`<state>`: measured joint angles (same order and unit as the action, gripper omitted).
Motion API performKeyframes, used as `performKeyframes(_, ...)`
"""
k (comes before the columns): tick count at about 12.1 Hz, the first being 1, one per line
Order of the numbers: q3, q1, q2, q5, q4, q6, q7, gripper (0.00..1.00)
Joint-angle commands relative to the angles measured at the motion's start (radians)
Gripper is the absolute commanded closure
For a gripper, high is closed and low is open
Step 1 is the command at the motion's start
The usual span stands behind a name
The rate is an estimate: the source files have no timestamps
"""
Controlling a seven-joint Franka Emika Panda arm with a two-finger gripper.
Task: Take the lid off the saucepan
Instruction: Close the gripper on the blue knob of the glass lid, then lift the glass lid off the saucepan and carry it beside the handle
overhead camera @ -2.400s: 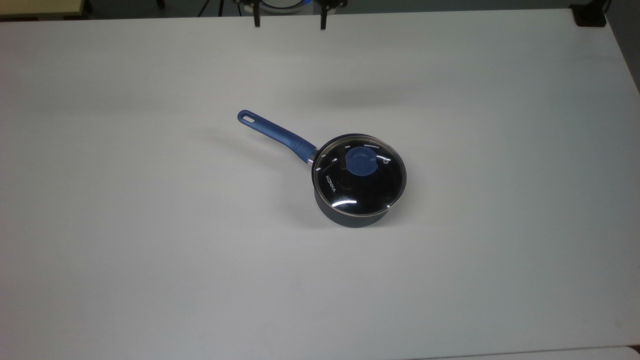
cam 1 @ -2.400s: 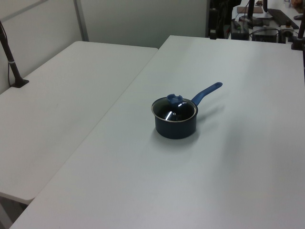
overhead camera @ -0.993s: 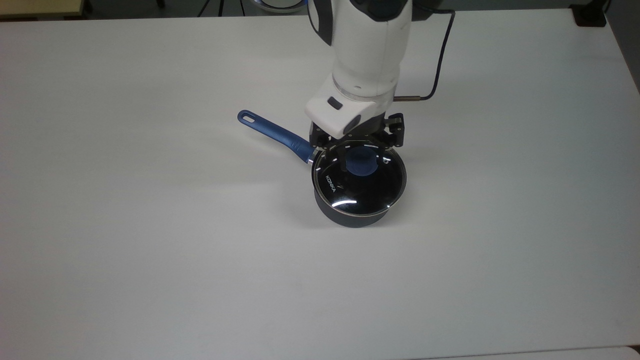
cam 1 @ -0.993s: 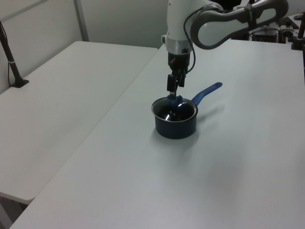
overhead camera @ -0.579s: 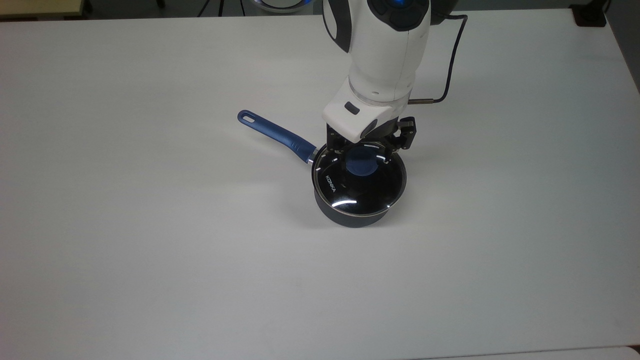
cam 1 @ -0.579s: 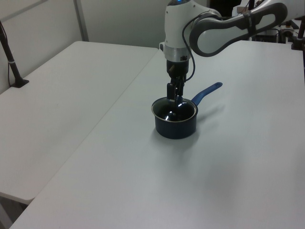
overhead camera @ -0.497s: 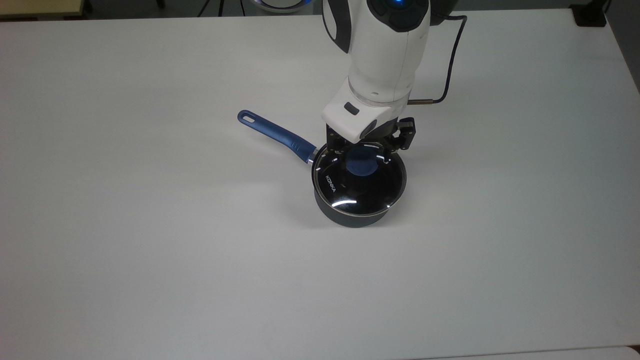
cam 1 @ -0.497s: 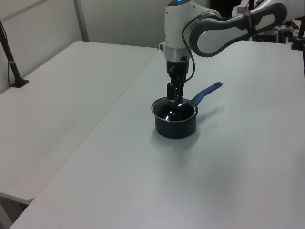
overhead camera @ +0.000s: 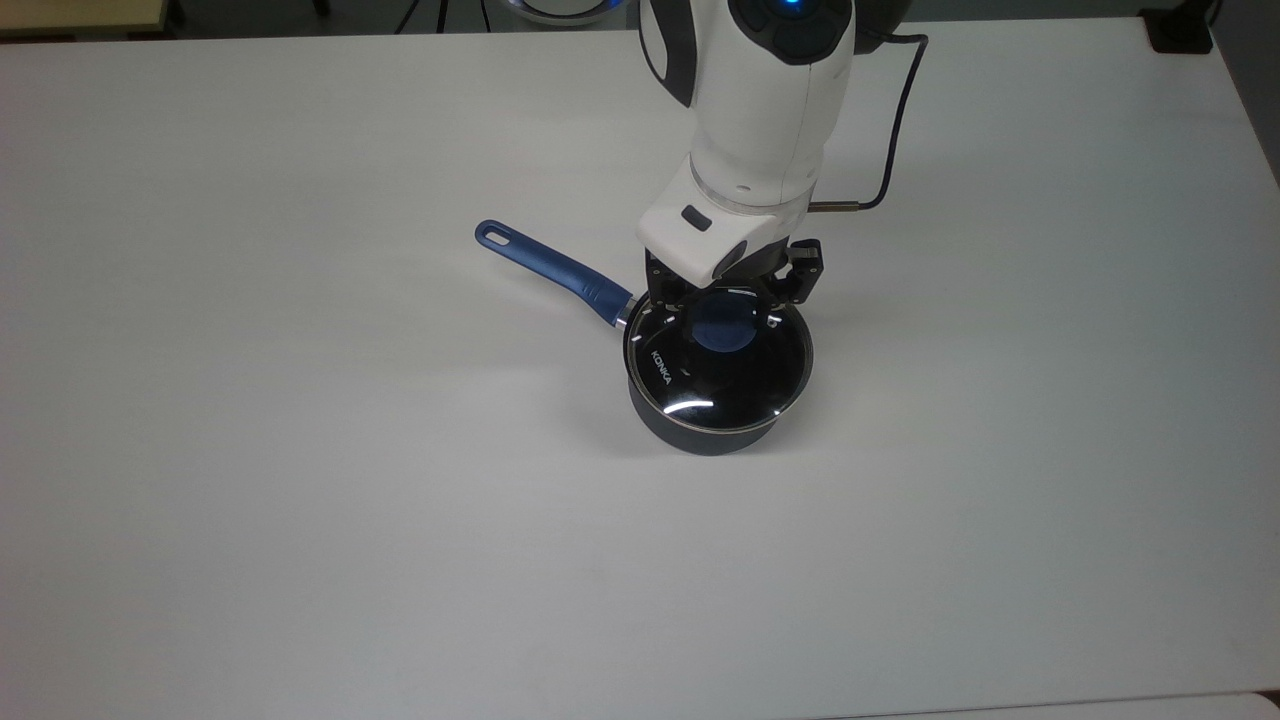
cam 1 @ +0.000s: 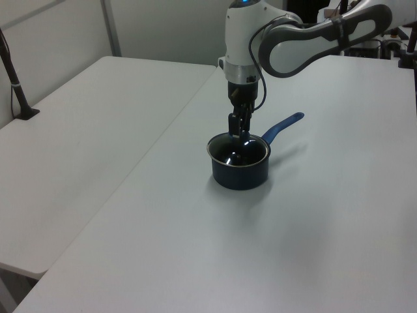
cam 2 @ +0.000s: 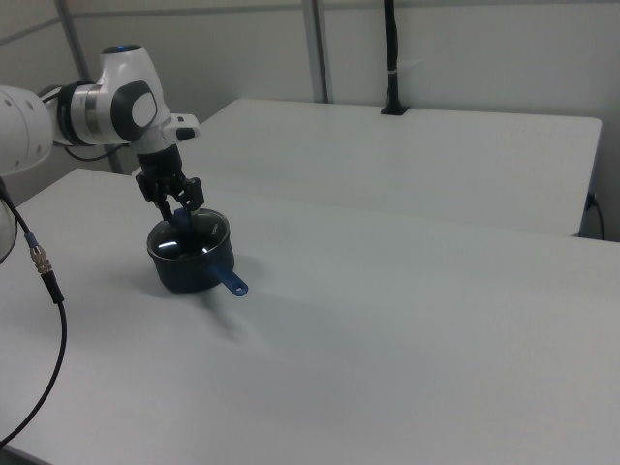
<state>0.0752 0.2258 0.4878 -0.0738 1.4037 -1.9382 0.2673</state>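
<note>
Saucepan near the middle of the white table in the top view, dark-bodied, with its blue handle running up toward the top view's left and ending in a slotted hole. On its rim sits the lid, clear glass in a thin metal band, with white "KONKA" lettering near the edge on the top view's left and a blue knob at the centre. The white arm comes down from the top edge of this view, a black cable looping off it toward the top view's right. Its gripper stands directly over the knob, one dark finger on each side with a visible gap to the knob, so the jaws are spread wide and hold nothing.

Seen from the left view, the saucepan stands on the nearer of two white tables, handle pointing up toward the left view's right. The gripper hangs straight down onto the far part of the lid; the knob is mostly hidden behind the fingers, and contact cannot be judged here.

From the right view, the saucepan sits toward the right view's left, with the handle pointing toward the camera. The gripper reaches down over the lid, its two fingers apparently splayed apart. A loose cable crosses the foreground on the right view's left.
</note>
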Motion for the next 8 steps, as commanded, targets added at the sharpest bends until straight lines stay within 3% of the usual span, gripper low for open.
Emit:
performKeyframes(1,-0.005,0.007,0.008,-0.020,0.001,-0.035,0.023,0.57)
performKeyframes(3,-0.005,0.007,0.006,-0.018,-0.003,-0.033,0.026,0.68)
performKeyframes(8,-0.012,-0.031,-0.076,-0.007,-0.006,-0.021,0.004,0.70)
